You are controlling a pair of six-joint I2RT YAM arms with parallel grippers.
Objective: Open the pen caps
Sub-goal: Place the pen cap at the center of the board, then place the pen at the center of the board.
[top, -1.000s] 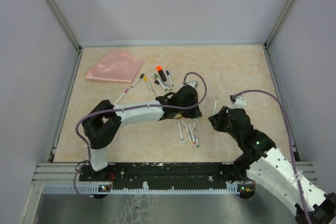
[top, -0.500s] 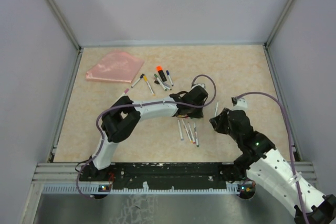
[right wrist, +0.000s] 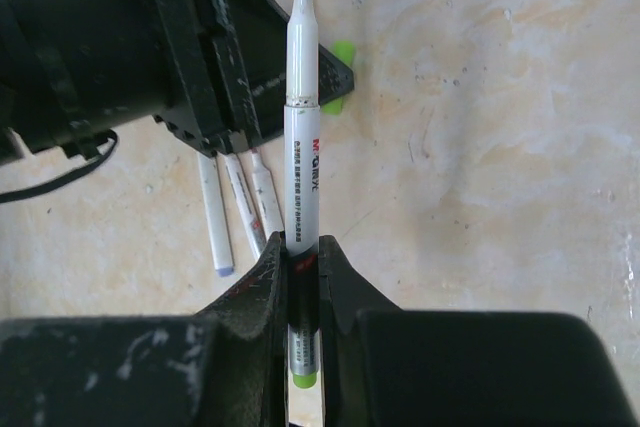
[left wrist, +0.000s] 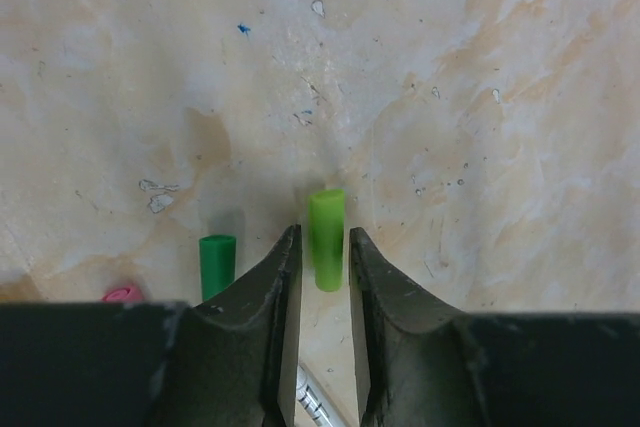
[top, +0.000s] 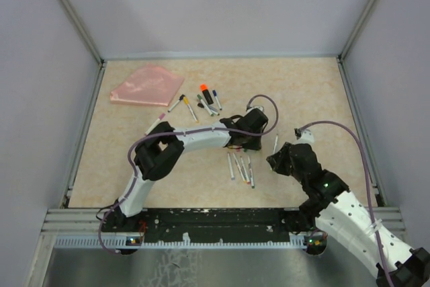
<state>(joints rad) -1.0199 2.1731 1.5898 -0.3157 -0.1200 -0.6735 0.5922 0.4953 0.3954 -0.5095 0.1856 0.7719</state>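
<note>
My left gripper is low over the table with its jaws slightly apart. A light green pen cap lies between its fingertips with a thin gap on each side. A dark green cap and a pink cap lie just to its left. My right gripper is shut on an uncapped white pen with a bare dark tip and a green tail, which points at the left gripper. Capped pens with orange, blue and yellow caps lie farther back.
Several uncapped white pen barrels lie side by side between the two arms and also show in the right wrist view. A flat pink pouch lies at the back left. Grey walls close in the table on three sides.
My left arm has reached farther right, and its gripper now sits close to the right gripper's pen tip. My right gripper has shifted slightly down and left with the pen.
</note>
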